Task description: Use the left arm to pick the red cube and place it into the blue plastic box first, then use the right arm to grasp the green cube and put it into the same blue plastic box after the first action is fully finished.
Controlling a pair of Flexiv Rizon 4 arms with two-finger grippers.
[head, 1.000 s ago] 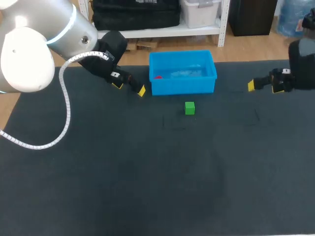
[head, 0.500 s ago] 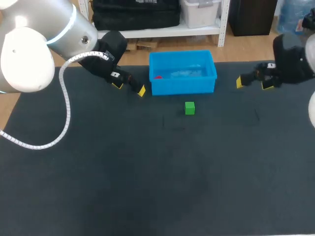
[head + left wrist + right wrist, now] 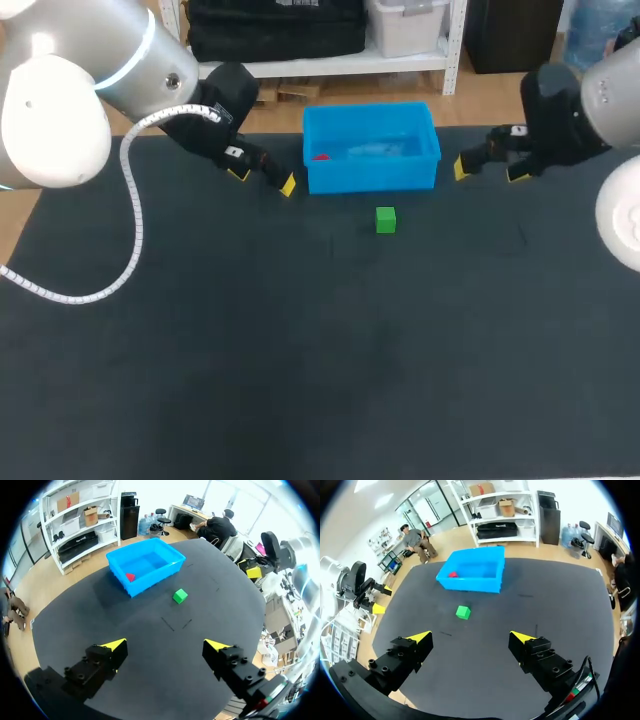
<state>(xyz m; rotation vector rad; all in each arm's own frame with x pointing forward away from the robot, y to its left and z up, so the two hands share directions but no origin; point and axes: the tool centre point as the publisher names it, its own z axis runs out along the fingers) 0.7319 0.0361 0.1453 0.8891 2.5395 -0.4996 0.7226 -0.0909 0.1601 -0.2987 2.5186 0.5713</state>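
Black table [image 3: 300,360]: red cube [image 3: 320,157] inside blue box [image 3: 372,178]; left claw [image 3: 263,179], right claw [image 3: 490,170] released.

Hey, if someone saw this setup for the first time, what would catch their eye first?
The bright blue box at the back of the dark table stands out, with the red cube inside at its left end. The green cube sits alone just in front of it. The left gripper and right gripper, both open, flank the box.
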